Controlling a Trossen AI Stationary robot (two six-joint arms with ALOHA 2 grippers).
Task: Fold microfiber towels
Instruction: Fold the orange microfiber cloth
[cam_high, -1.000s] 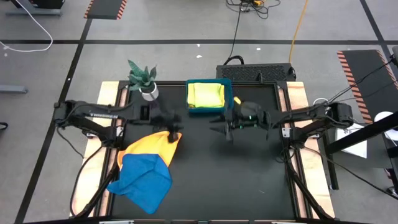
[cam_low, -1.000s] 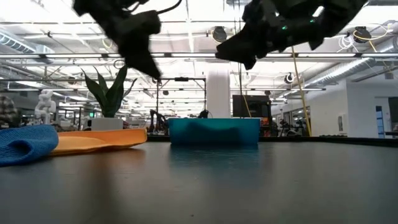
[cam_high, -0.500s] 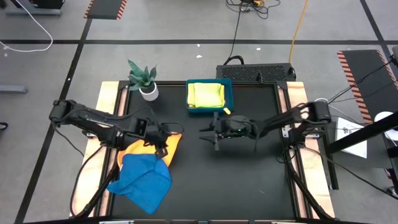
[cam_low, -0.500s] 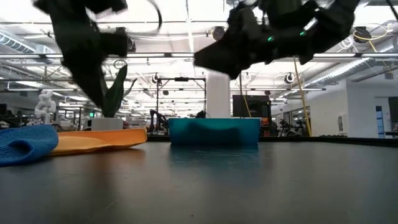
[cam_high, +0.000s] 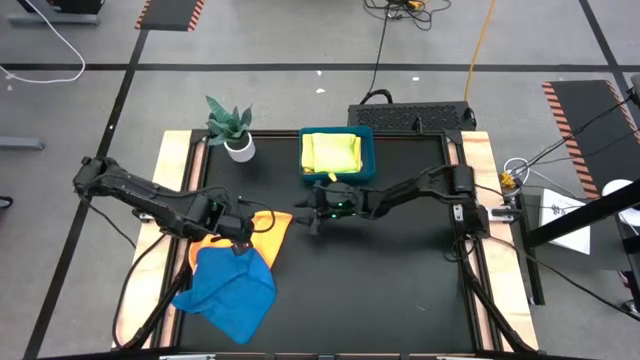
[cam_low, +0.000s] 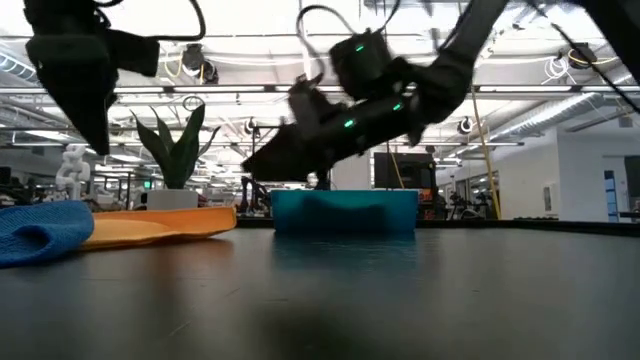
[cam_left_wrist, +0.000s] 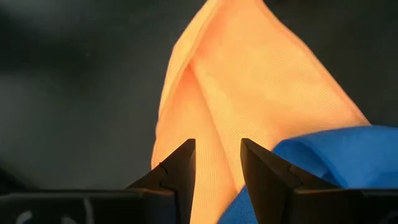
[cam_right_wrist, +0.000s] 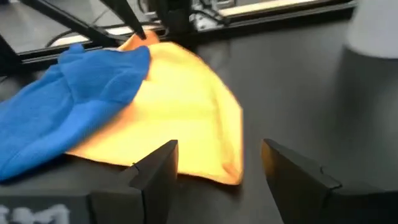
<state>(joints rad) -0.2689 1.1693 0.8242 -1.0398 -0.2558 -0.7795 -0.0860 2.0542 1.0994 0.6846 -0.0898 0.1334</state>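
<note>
- High view: The orange towel (cam_high: 262, 232) lies at the left side of the black table (cam_high: 400, 290), its pointed end aimed toward the table's middle. The blue towel (cam_high: 228, 288) is heaped over its near-left part and overhangs the table edge. A yellow towel (cam_high: 332, 152) sits folded in the tray (cam_high: 369, 158) at the far edge, beside a potted plant (cam_high: 230, 126). The left gripper (cam_high: 238, 235) hangs over the orange towel, next to the blue heap. The right gripper (cam_high: 312, 218) reaches across from the right, just off the orange towel's pointed end. Both arms are close; the left is directly above the cloth, the right beside it.
- Low view: Both grippers are clear of the table surface, neither carrying cloth. The orange towel lies flat, the blue one bunched on its left.
- Left wrist view: The left fingers (cam_left_wrist: 180, 171) stand partly open with nothing between them. The orange towel runs lengthwise straight ahead of the jaws, a fold ridge along that axis; the blue edge lies just beside one finger.
- Right wrist view: The right fingers (cam_right_wrist: 158, 168) are spread wide and empty. The orange towel's rounded edge lies just ahead, between the fingers' lines, apart from them; the blue towel is off to the left.
- Judgement: The next move likely depends on the right jaws closing on that near edge.
</note>
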